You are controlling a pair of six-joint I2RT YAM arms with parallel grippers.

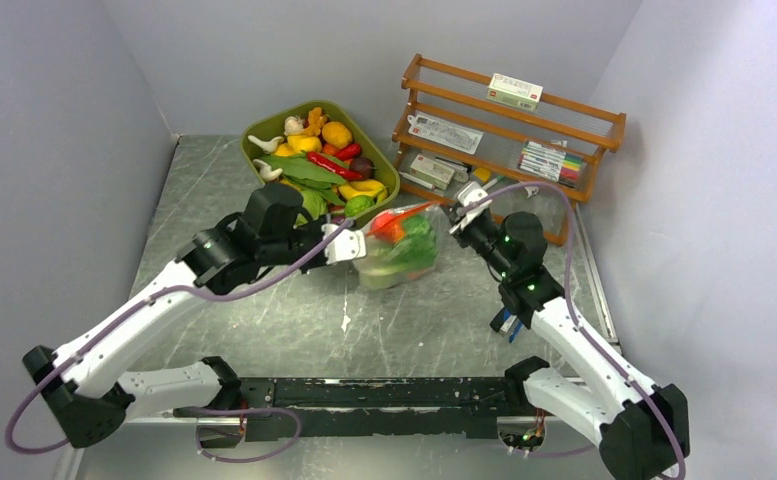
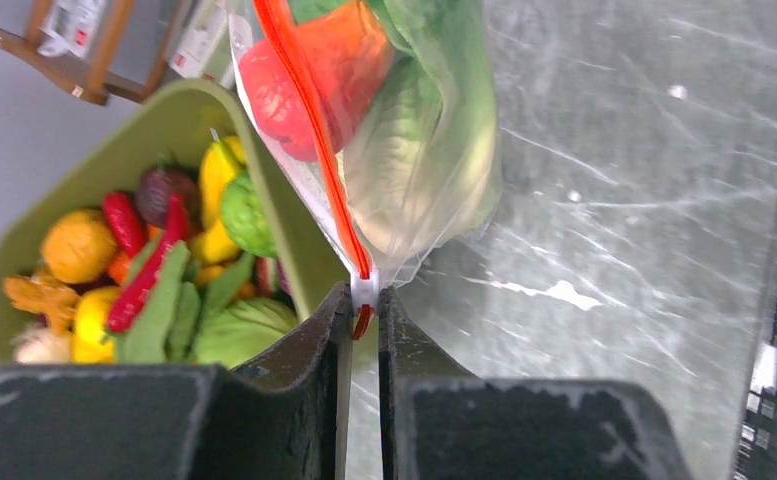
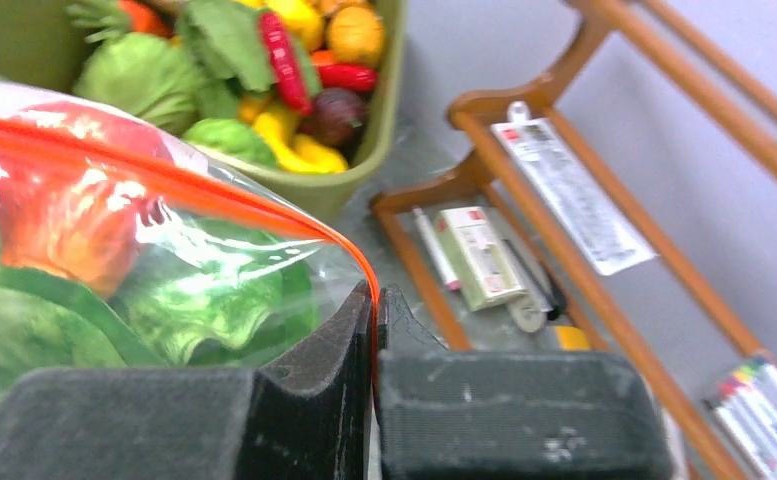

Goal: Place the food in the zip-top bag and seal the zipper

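Top view: clear floppy plastic zip-top bag (image 1: 396, 258) sits mid-surface, stretched between both arms. The left tool (image 1: 348, 244) is at its 9 o'clock end and the right tool (image 1: 461, 213) at its 2 o'clock end. The thin orange-red zipper (image 1: 411, 209) runs along the top edge. Toy plastic food (image 1: 404, 240), red-orange and green pieces, shows inside. An olive-green plastic tub (image 1: 257, 128) with more toy produce is at 11 o'clock of the bag, and a brown wooden rack (image 1: 564, 105) is at 2 o'clock. Can't tell whether the bag bottom rests on the grey surface (image 1: 264, 320).

Left wrist: left tool (image 2: 364, 300) is pinched shut on the zipper (image 2: 316, 135) end, right at the small white slider (image 2: 364, 290). The strip reads as one line up to 12 o'clock. Lettuce and a red piece are behind the film.

Right wrist: right tool (image 3: 375, 300) is clamped on the opposite zipper (image 3: 164, 170) end. The strip looks like a single line here too.

Progress: food is loaded and the seal looks done or nearly so, as far as visible. What's left, probably: check the closure, then release.
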